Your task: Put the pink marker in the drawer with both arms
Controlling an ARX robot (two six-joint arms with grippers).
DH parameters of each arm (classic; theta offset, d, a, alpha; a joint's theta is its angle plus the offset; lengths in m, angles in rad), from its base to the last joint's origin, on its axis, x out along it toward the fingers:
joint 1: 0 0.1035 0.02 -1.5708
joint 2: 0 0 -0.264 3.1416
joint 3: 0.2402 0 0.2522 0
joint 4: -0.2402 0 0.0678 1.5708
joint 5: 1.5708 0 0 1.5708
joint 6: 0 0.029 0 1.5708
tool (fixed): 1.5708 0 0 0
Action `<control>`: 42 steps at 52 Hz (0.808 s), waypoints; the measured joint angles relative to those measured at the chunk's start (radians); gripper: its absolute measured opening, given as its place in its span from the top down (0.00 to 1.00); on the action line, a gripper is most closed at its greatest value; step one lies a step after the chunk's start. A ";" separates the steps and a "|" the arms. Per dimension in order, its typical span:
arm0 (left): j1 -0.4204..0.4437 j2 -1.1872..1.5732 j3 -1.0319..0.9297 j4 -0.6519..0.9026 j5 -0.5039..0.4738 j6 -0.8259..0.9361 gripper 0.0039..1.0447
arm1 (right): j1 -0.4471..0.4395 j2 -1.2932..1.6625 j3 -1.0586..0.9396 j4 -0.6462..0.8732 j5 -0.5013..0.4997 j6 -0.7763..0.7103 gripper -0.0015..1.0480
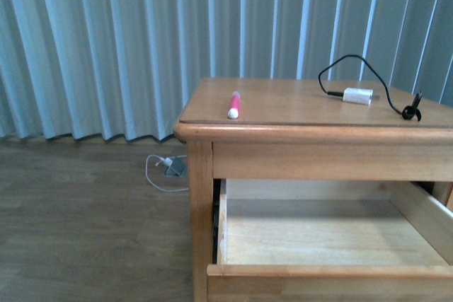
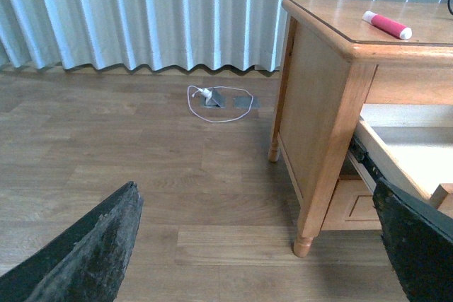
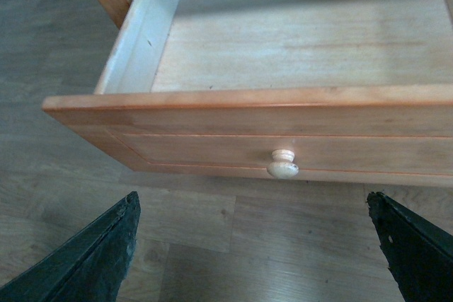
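The pink marker [image 1: 233, 105], a short smooth cylinder with a whitish cap, is seen lying on the honey-coloured wooden nightstand [image 1: 297, 114], near its left front corner. The drawer [image 3: 212, 122] is pulled out, pale grained wood inside, a round knob [image 3: 282, 164] on its panelled front. The left gripper [image 2: 255, 196] is held low over the plank floor beside the nightstand, the right gripper [image 3: 253, 206] just before the drawer front. Both are spread wide, with nothing gripped.
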 joint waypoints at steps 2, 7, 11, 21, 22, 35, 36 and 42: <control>0.000 0.000 0.000 0.000 0.000 0.000 0.05 | -0.008 -0.060 0.009 -0.053 -0.006 -0.007 0.08; 0.000 0.000 0.000 0.000 0.000 0.000 0.05 | -0.043 -0.248 0.028 -0.210 -0.035 -0.039 0.08; 0.000 0.000 0.000 0.000 0.000 0.000 0.05 | -0.070 -0.349 0.028 -0.272 -0.019 -0.048 0.08; 0.000 0.000 0.000 0.000 0.000 0.000 0.05 | -0.100 -0.381 0.007 -0.283 -0.013 -0.040 0.08; 0.000 0.000 0.000 0.000 0.000 0.000 0.05 | -0.100 -0.382 0.007 -0.283 -0.013 -0.039 0.08; 0.000 0.000 0.000 0.000 0.000 0.000 0.05 | -0.100 -0.383 0.007 -0.283 -0.013 -0.039 0.08; 0.000 0.000 0.000 0.000 0.000 0.000 0.05 | -0.100 -0.383 0.007 -0.283 -0.013 -0.039 0.08; 0.003 0.015 0.002 -0.022 0.080 -0.046 0.05 | -0.100 -0.383 0.007 -0.283 -0.013 -0.039 0.08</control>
